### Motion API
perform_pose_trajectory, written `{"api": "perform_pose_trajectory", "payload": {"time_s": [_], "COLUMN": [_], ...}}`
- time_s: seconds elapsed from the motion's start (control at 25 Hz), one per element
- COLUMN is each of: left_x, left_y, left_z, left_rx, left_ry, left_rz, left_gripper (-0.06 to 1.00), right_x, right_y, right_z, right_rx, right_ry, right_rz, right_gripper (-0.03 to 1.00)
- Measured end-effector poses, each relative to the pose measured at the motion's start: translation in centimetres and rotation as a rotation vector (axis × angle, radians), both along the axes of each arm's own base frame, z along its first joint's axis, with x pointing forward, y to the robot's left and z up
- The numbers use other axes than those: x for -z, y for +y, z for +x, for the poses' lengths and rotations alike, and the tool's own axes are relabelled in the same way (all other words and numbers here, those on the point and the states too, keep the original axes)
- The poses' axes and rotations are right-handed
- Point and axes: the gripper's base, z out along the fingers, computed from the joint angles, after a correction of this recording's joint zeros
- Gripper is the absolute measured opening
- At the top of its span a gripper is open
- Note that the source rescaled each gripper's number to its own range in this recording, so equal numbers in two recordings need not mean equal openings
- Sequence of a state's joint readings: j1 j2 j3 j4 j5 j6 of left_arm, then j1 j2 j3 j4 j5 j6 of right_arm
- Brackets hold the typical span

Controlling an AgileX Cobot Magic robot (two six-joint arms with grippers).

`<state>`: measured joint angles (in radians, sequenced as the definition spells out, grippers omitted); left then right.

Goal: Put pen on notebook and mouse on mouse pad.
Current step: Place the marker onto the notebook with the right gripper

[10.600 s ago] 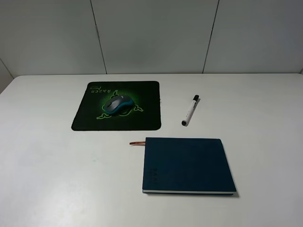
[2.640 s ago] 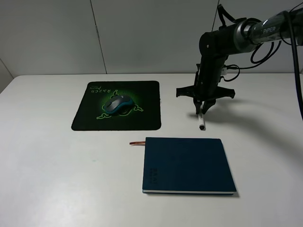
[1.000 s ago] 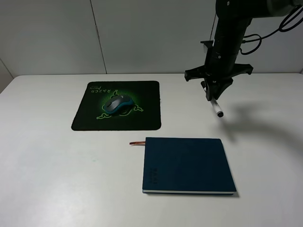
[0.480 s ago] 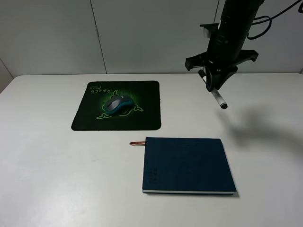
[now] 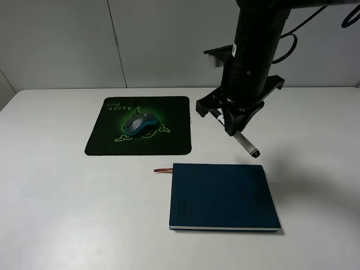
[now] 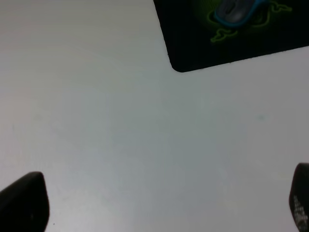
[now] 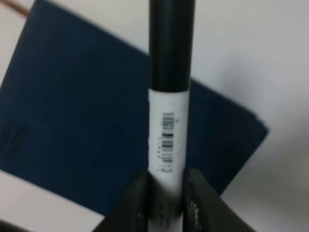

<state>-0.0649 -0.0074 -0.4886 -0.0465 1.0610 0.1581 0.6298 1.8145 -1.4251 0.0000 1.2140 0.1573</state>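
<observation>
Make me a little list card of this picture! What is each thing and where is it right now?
pen: white with black cap, tilted in the air, not yet on the notebook
right tool: shut on the pen
left tool: open, empty, over bare table
notebook: dark blue, closed, flat on the table, ribbon sticking out
mouse: grey and teal, sitting on the mouse pad
mouse pad: black with green logo, flat on the table
left to do: pen onto notebook

Bright, even, diffuse lighting. A faint shadow crosses the table point(image 5: 315, 185). Wrist views are soft; the pen point(image 7: 167, 140) blurs.
</observation>
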Motion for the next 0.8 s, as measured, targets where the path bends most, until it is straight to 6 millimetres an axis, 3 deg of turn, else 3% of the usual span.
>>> {"api": "perform_pose_trajectory", "payload": {"time_s": [0.32,0.8], "left_x": [0.0,0.0], "left_y": [0.0,0.0], "left_z": [0.0,0.0], "left_rx": [0.0,0.001], "left_ry": [0.0,0.001], "left_rz": [0.0,-0.001], "left_gripper": [1.0,1.0], "right_x": [3.2,7.6], "right_y": [2.2,0.9], "right_z": [-3.9,-5.7], "right_rx": [-0.121,-0.214], "right_ry": [0.044,0.053], "right_rz": [-0.03,-0.034], "right_gripper": [0.0,0.0]}}
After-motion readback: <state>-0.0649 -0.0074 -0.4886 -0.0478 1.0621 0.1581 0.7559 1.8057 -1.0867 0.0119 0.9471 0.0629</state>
